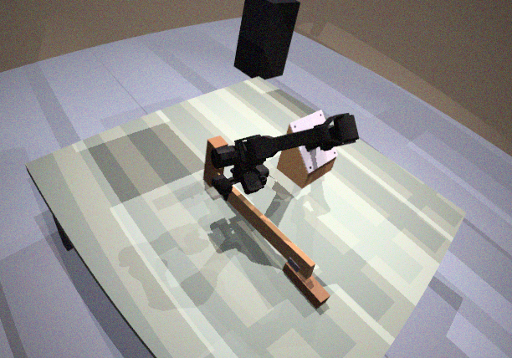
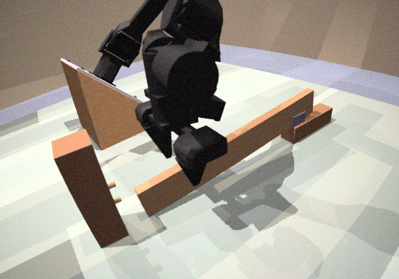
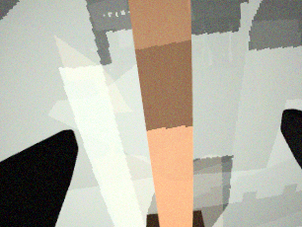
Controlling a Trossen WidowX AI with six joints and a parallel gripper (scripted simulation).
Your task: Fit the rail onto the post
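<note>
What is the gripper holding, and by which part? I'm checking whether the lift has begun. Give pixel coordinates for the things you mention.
Nothing is held: the gripper (image 2: 182, 171) (image 3: 178, 129) stands open, its fingers on either side of the wooden bed rail (image 1: 268, 230) (image 2: 261, 119) (image 3: 170, 168).

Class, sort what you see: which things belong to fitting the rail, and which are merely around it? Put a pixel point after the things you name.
For the job:
- long wooden rail (image 1: 272, 232) (image 2: 261, 122) (image 3: 173, 168)
- short wooden post (image 1: 209, 161) (image 2: 85, 188)
- two round wooden pegs (image 2: 111, 185)
- low wooden footboard block (image 1: 307, 287) (image 2: 314, 122) with grey bracket (image 1: 294, 263) (image 2: 298, 118)
- black open gripper (image 2: 181, 171)

Merely around:
- tall black box-shaped pedestal (image 1: 268, 36)
</note>
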